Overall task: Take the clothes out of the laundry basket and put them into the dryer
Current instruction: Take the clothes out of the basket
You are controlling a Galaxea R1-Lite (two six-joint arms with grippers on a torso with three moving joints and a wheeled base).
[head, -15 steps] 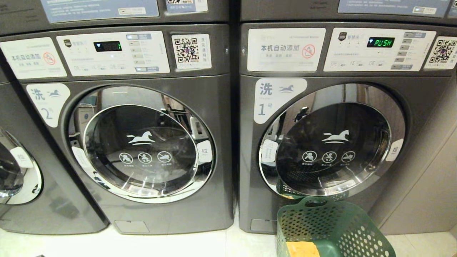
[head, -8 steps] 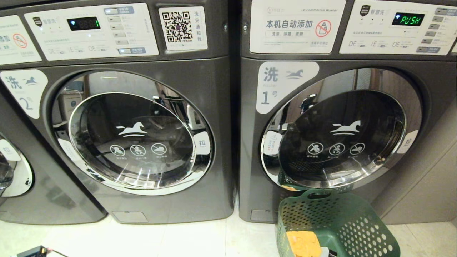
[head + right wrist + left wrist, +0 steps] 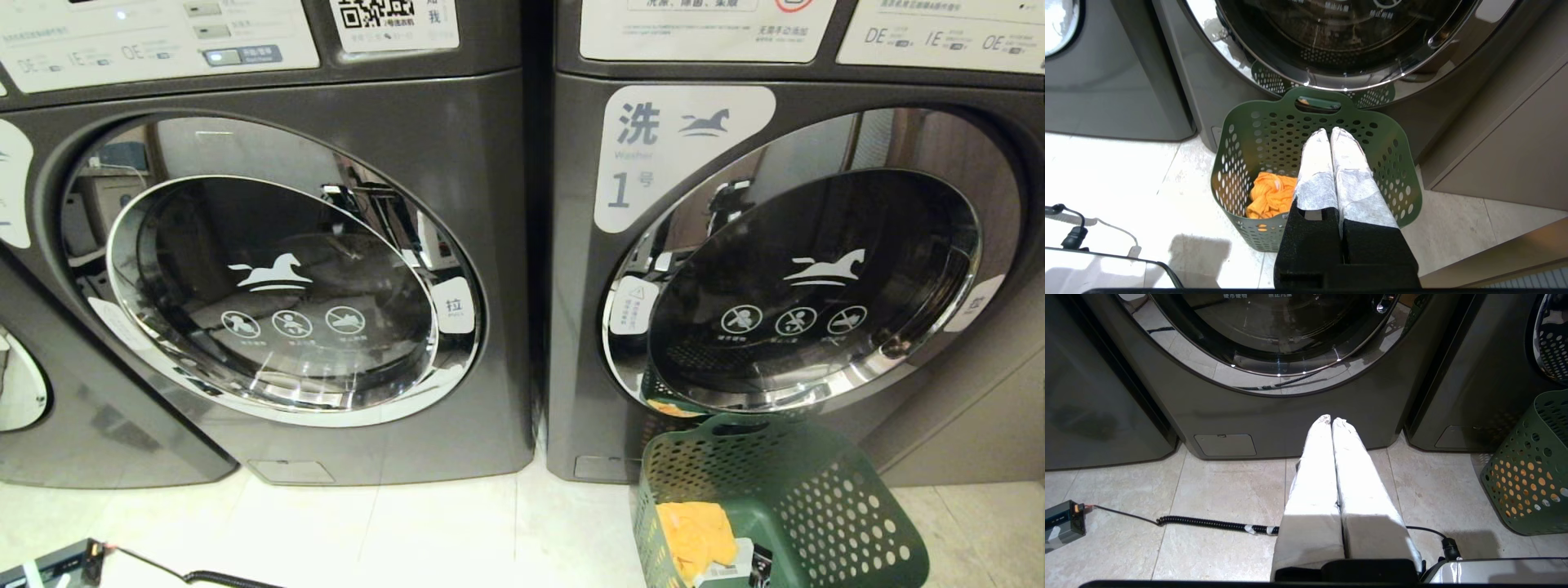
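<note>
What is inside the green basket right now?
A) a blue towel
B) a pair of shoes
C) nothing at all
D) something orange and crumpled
D: a crumpled orange cloth lies at the bottom of the green basket, which stands on the floor in front of the machine marked 1, whose round door is shut.

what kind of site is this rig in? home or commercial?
Most likely a self-service laundromat, not a home: a row of identical grey front-load machines, each with a number sticker and a QR code label. A green laundry basket sits on the tiled floor.
</note>
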